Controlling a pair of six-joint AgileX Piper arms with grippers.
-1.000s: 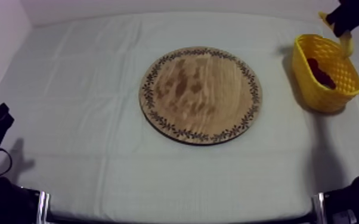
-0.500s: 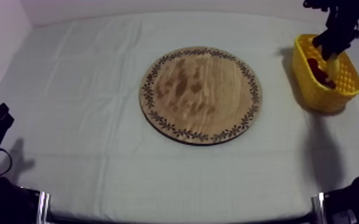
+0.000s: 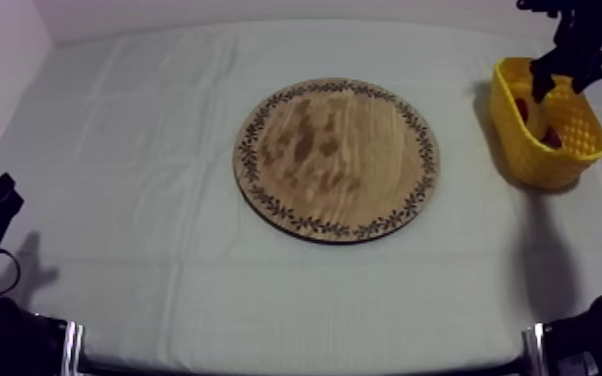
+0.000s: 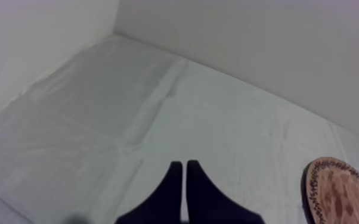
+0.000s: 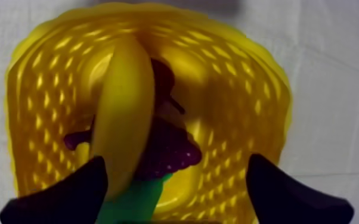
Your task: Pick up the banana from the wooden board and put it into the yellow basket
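Upper right of frame: right gripper (image 3: 563, 72) wide open, empty, over yellow basket (image 3: 547, 160); banana (image 5: 122, 113) inside, seemingly resting on grapes (image 5: 170, 149). Best to rise straight, clear of its sides.

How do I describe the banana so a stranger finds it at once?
Find the yellow plastic basket at the right of the table. Inside, the curved yellow toy banana lies over the purple grapes; it is the only long yellow fruit.
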